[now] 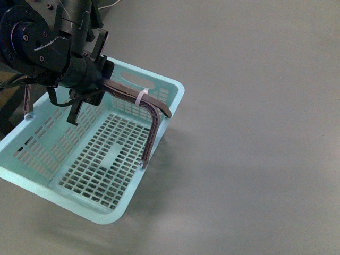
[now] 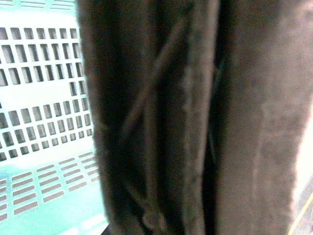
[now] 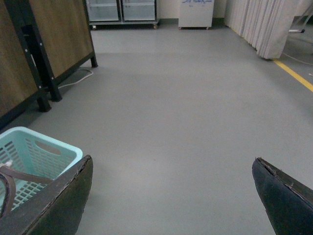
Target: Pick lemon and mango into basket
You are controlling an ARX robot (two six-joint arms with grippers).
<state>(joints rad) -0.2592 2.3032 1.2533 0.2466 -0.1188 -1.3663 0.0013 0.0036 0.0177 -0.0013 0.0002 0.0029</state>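
1. The basket (image 1: 159, 79) sits on the grey floor (image 1: 255, 133) off to the robot's left side. It's light turquoise with slots all over, and you can see the slotted bottom right across.
2. Its brown handle (image 1: 127, 95) is swung up over the basket. There's a white zip tie (image 1: 140, 98) wrapped round it near the bend.
3. The left gripper (image 1: 87, 98) is right on that handle, over the far side of the basket. From where I stand the jaws look clamped round the bar, with one black finger (image 1: 73, 114) poking down toward the inside of the basket.
4. The left wrist camera is pretty much useless: it's jammed so close that the handle (image 2: 161, 122) is a blurry brown wall across most of the shot. A strip of basket (image 2: 44, 98) slots shows beside it.
5. The right gripper (image 3: 171, 166) is nowhere near any of this. Its jaws are spread wide with nothing between them but floor. Both dark fingers (image 3: 63, 205) sit at the edges of that wrist view.
6. That same view catches a corner of the basket (image 3: 49, 147).
7. Further back it shows wooden panels (image 3: 54, 34) on black frames, some cabinets (image 3: 122, 10) at the far wall, a pale curtain (image 3: 254, 24) and a yellow line (image 3: 296, 76) on the floor.
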